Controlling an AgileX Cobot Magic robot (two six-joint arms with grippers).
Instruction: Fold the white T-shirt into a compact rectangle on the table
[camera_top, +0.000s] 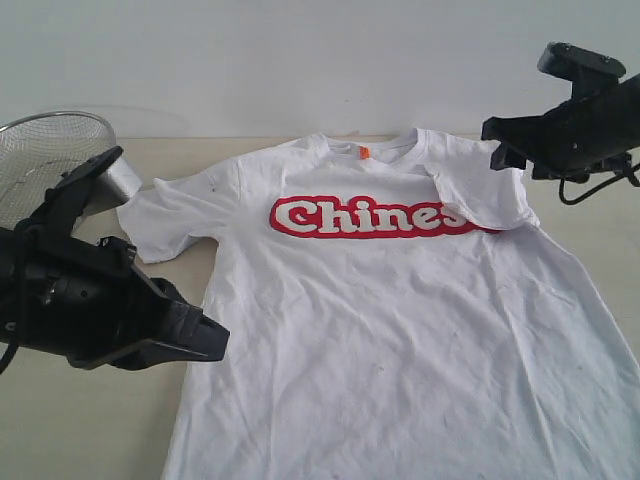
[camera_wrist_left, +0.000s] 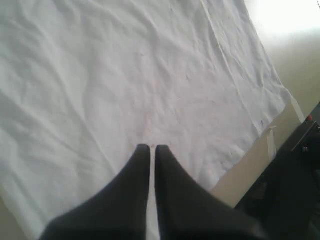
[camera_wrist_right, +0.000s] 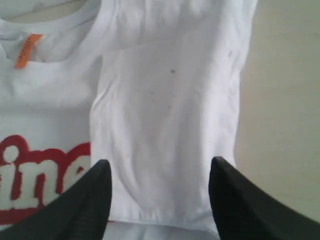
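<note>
In the exterior view the white T-shirt (camera_top: 400, 340) lies face up on the tabletop (camera_top: 90, 420). The folded sleeve (camera_top: 480, 195) on my right side is laid in over the end of the red lettering (camera_top: 370, 217). The spread sleeve (camera_top: 175, 220) lies flat toward the wire basket (camera_top: 50, 150). My left gripper (camera_top: 215, 345) hangs at the shirt's left edge, and my right gripper (camera_top: 505, 145) is above the folded sleeve.

The left wrist view shows what that view hides: my left gripper is clenched on nothing, over plain cloth.

The right wrist view shows my right gripper released, its jaws wide on either side of the folded sleeve and not pinching it. The orange neck tag (camera_wrist_right: 27, 50) is nearby.

I judge the folded sleeve comes next. I should lower my right gripper, pinch the sleeve's outer edge and adjust it.
</note>
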